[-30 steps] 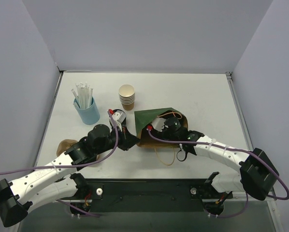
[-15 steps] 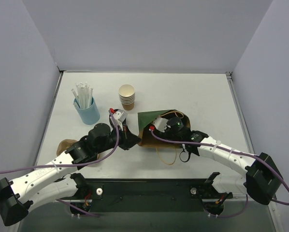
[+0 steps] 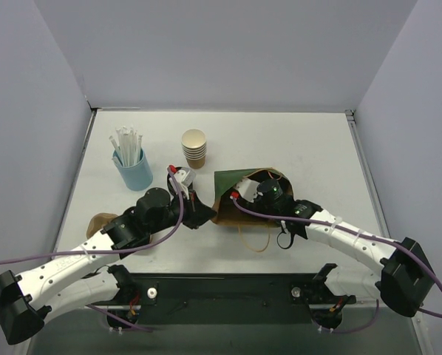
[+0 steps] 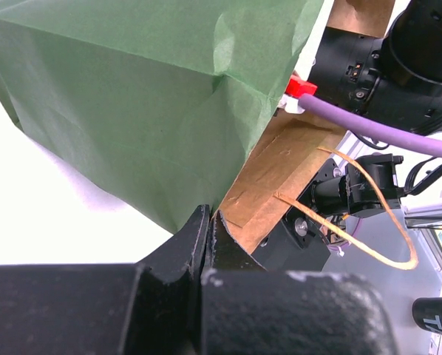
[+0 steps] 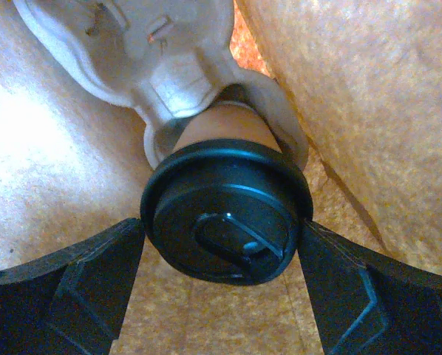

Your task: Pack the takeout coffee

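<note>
The takeout coffee [image 5: 227, 211], a brown cup under a black lid, sits in a socket of a white pulp carrier [image 5: 169, 59] inside the paper bag [image 3: 232, 183]. My right gripper [image 5: 222, 228] is shut on it, one finger touching each side of the lid. From above, the right wrist [image 3: 267, 194] reaches into the bag and hides the cup. The bag [image 4: 147, 96] is green outside and kraft brown inside, and lies on its side. My left gripper [image 4: 208, 218] is shut on the bag's rim, which it pinches at the bag's left corner [image 3: 199, 214].
A blue cup of wrapped straws [image 3: 134, 171] and a stack of lidless tan cups [image 3: 194, 148] stand behind the bag. A brown round thing [image 3: 99, 222] lies partly under the left arm. The bag's string handle [image 3: 255, 240] loops toward the near edge.
My right arm has shifted to the right with its wrist inside the bag, and the bag's green side has moved right with it. The left gripper keeps its pinch on the rim.
</note>
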Controlling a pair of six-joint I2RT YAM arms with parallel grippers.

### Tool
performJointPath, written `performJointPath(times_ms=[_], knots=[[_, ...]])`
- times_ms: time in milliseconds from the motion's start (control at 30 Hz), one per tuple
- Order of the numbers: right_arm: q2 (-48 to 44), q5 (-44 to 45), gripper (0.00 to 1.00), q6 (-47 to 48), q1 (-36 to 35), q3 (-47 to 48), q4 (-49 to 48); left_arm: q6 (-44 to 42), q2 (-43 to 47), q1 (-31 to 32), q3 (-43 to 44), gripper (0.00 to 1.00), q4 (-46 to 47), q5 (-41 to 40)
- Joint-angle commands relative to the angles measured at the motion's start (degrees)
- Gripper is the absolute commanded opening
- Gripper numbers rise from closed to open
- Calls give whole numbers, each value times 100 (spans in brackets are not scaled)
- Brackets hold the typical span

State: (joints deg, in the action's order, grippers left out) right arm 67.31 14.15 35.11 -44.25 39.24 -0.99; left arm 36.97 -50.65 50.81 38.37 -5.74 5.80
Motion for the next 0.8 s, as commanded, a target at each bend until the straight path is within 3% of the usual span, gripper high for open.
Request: performJointPath(times_ms=[0, 333, 767], knots=[[-253, 448, 88, -312, 83, 242, -15, -129, -50, -1, 153, 0, -164, 17], [-341, 536, 86, -514, 101, 312, 29, -155, -164, -1, 180, 0, -191, 35], [-411, 579, 75, -637, 74, 461, 319, -190, -217, -1, 294, 0, -235, -9]])
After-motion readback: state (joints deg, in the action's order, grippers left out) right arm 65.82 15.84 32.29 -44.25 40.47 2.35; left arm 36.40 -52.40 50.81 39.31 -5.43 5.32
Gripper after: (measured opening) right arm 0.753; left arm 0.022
